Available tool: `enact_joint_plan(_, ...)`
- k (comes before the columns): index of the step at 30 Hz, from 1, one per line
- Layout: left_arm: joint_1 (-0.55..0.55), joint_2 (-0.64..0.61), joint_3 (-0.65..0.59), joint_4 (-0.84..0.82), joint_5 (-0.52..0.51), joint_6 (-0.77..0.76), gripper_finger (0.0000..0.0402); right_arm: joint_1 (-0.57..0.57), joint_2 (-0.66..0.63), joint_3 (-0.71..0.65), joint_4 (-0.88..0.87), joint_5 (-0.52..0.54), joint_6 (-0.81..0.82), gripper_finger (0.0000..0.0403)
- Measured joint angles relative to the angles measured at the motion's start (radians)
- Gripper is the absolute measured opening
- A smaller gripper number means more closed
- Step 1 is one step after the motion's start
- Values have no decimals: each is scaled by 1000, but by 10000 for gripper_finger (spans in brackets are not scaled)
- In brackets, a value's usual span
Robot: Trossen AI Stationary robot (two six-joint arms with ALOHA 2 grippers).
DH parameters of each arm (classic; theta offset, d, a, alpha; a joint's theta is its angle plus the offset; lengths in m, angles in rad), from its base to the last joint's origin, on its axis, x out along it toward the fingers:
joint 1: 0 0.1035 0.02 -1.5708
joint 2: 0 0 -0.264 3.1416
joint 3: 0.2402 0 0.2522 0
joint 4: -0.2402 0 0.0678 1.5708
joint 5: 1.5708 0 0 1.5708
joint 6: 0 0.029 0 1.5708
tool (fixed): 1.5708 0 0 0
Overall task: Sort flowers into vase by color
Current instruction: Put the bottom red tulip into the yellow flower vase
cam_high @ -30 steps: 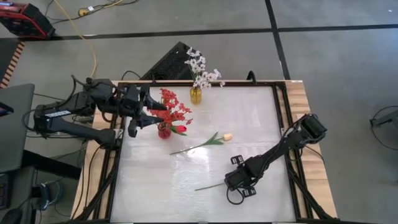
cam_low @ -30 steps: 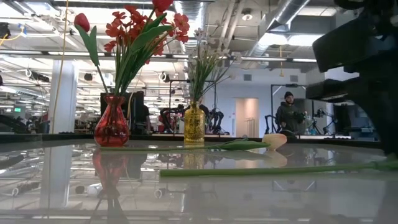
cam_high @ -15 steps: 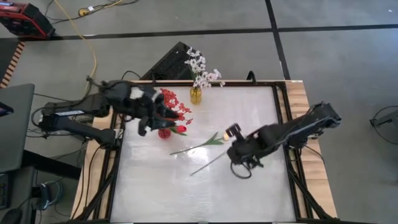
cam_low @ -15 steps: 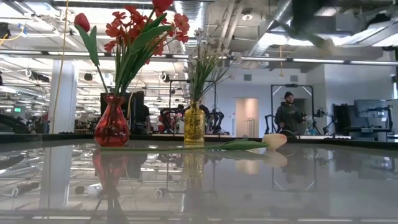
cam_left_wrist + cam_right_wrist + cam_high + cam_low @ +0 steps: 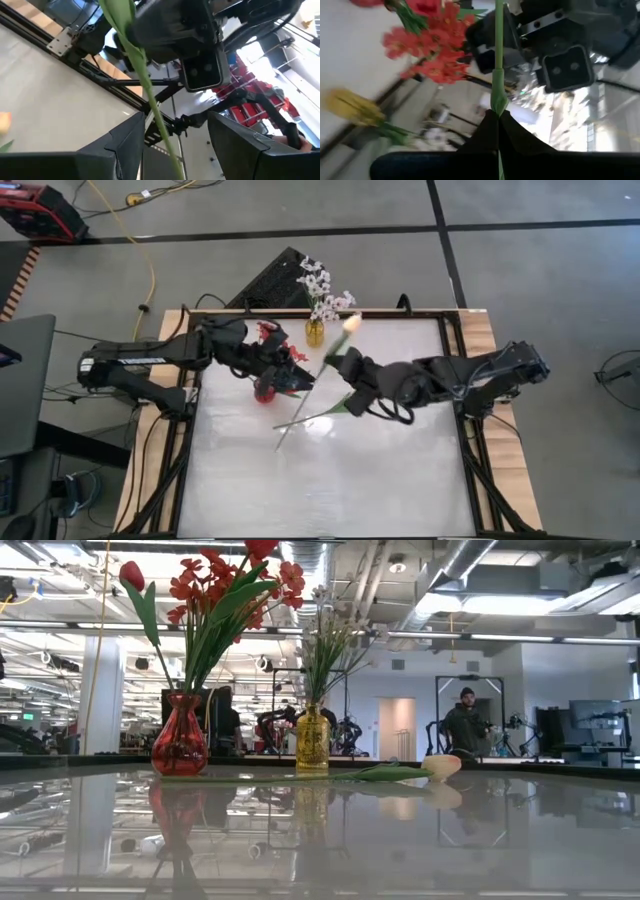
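Above the table's middle, a cream tulip (image 5: 349, 324) is pinched mid-stem by the right gripper (image 5: 352, 372), held up for handing over to the left gripper, while the left gripper (image 5: 290, 376), fingers spread around that stem, is positioned beside the red vase (image 5: 264, 391).

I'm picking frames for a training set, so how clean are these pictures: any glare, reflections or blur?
Low view: the glossy white table mirrors the red glass vase, the yellow glass vase and the ceiling lights. Right wrist view: the yellow vase is smeared, while the green stem is sharp. High view: even light, mild sheen.
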Motion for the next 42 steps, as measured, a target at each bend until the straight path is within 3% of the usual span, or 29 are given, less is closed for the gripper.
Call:
enact_joint_plan(6, 2, 0, 0, -13, -37, -4, 206, -63, 54, 0, 138, -50, -183, 21)
enact_joint_plan(12, 20, -7, 0, -20, -55, -5, 195, -92, 63, 0, 158, -144, -203, 21)
enact_joint_plan(16, 32, -7, 0, -36, -56, -1, 140, -99, 61, 0, 161, -167, -202, 21)
enact_joint_plan(21, 49, -7, 0, -39, -12, 51, 25, -96, 59, 0, 167, -169, -198, 28)
enact_joint_plan(29, 70, -7, -1, -21, 5, 67, 1, -95, 58, 0, 230, -195, -171, 100)
enact_joint_plan(36, 129, -24, 25, -1, 43, 90, 0, -91, 58, 35, 242, -279, 99, 198)
enact_joint_plan(42, 233, -58, 120, 10, 26, 179, 0, -104, 51, 74, 221, -273, 520, 261)
